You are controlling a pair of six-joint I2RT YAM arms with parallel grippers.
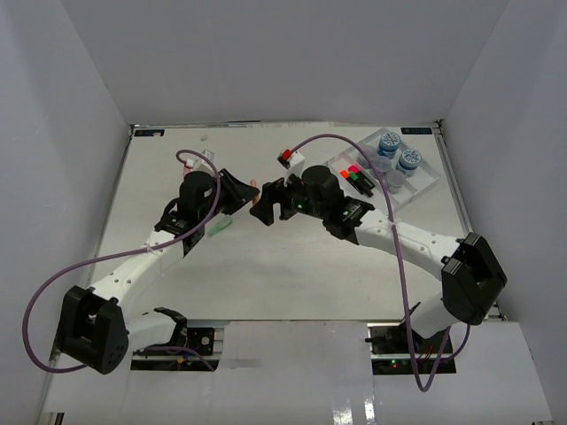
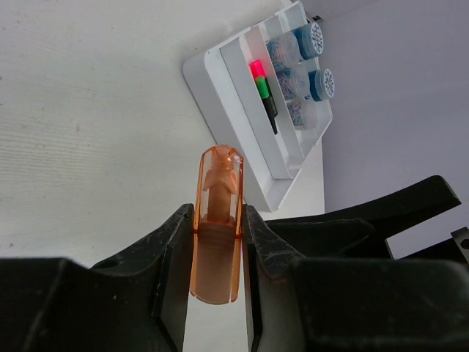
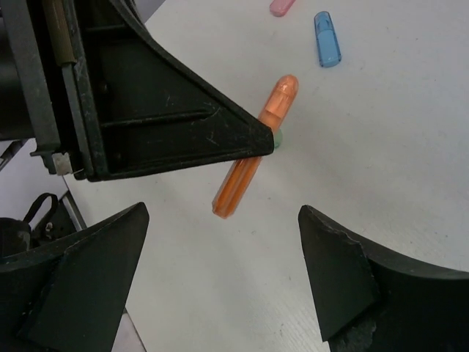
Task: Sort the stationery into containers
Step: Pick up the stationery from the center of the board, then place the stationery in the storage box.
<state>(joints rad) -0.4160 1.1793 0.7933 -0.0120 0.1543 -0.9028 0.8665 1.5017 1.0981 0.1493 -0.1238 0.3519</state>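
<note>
One orange marker clamped in the left gripper near the middle of the table, right gripper facing it, jaws wide apart, white tray with jars and markers at far right.

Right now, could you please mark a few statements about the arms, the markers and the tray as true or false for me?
1. The left end effector is clamped on an orange marker. True.
2. The right end effector grips a blue marker. False: its jaws stand open and empty, and the blue marker lies on the table.
3. The blue-lidded jars sit inside the white tray. True.
4. No markers are in the tray yet. False: a red marker and a green marker lie in the compartment beside the jars.
</note>
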